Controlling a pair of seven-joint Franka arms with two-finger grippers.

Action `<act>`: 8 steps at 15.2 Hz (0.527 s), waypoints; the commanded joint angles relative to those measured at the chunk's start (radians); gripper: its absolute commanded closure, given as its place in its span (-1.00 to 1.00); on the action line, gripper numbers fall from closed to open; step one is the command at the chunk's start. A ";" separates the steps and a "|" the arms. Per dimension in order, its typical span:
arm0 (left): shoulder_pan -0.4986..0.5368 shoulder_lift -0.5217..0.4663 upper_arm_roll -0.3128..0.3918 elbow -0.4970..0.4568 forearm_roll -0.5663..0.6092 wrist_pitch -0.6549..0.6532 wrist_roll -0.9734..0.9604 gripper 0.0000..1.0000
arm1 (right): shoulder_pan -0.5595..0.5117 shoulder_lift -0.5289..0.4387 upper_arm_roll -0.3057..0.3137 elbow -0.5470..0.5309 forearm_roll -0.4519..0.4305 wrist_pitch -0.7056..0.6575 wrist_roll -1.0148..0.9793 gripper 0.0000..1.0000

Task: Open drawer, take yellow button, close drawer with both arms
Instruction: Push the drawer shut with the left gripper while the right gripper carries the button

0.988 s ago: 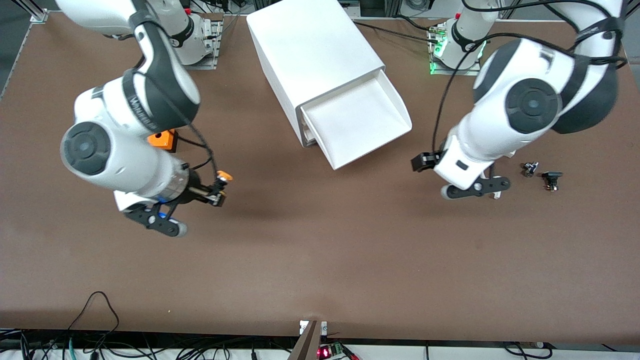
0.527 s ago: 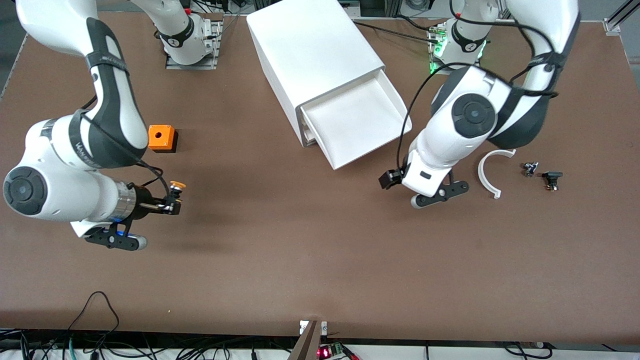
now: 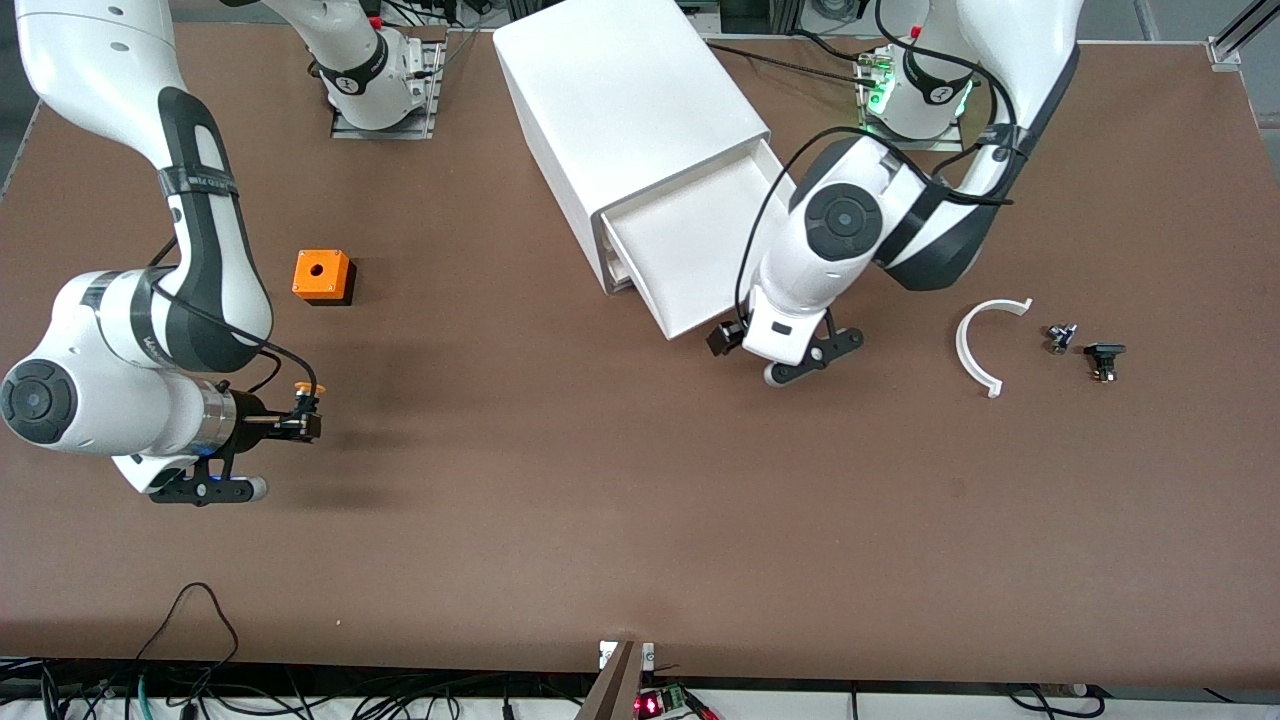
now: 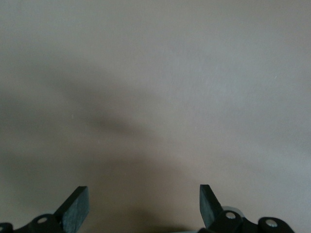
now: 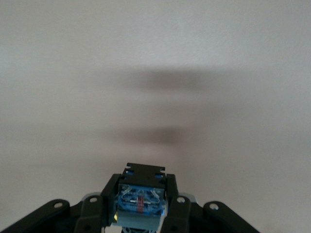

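Observation:
The drawer (image 3: 700,235), the highest one of the white cabinet (image 3: 625,100), stands pulled out and looks empty. My right gripper (image 3: 303,424) is shut on the button (image 3: 303,391), whose orange-yellow cap points sideways. It holds the button over bare table on the front camera's side of the orange cube. In the right wrist view the button's blue base (image 5: 141,204) sits between the fingers of my right gripper (image 5: 141,191). My left gripper (image 3: 722,338) is open and empty, well above the table just off the drawer's front corner. In the left wrist view my left gripper (image 4: 143,204) sees only table.
An orange cube with a hole (image 3: 322,277) sits toward the right arm's end. A white curved piece (image 3: 975,345) and two small dark buttons (image 3: 1060,337) (image 3: 1103,358) lie toward the left arm's end. The two lower drawers are shut.
My right arm has carried the button away from the cabinet toward its own end of the table. My left arm has swung from over the curved piece to the drawer's front corner.

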 commanded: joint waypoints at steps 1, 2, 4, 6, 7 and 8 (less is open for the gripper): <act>0.002 -0.044 -0.044 -0.064 0.034 0.000 -0.081 -1.00 | -0.004 -0.061 -0.024 -0.178 0.010 0.147 -0.118 1.00; -0.003 -0.055 -0.051 -0.081 0.034 0.000 -0.101 -1.00 | -0.013 -0.061 -0.029 -0.216 0.013 0.204 -0.150 1.00; -0.001 -0.061 -0.079 -0.084 0.034 -0.032 -0.113 -1.00 | -0.033 -0.054 -0.029 -0.281 0.014 0.310 -0.190 1.00; -0.003 -0.061 -0.102 -0.084 0.034 -0.071 -0.115 -1.00 | -0.036 -0.046 -0.029 -0.324 0.017 0.379 -0.197 1.00; -0.001 -0.061 -0.116 -0.084 0.033 -0.088 -0.115 -1.00 | -0.039 -0.040 -0.029 -0.335 0.017 0.401 -0.197 1.00; -0.003 -0.061 -0.129 -0.084 0.031 -0.097 -0.115 -1.00 | -0.039 -0.034 -0.029 -0.341 0.017 0.414 -0.197 1.00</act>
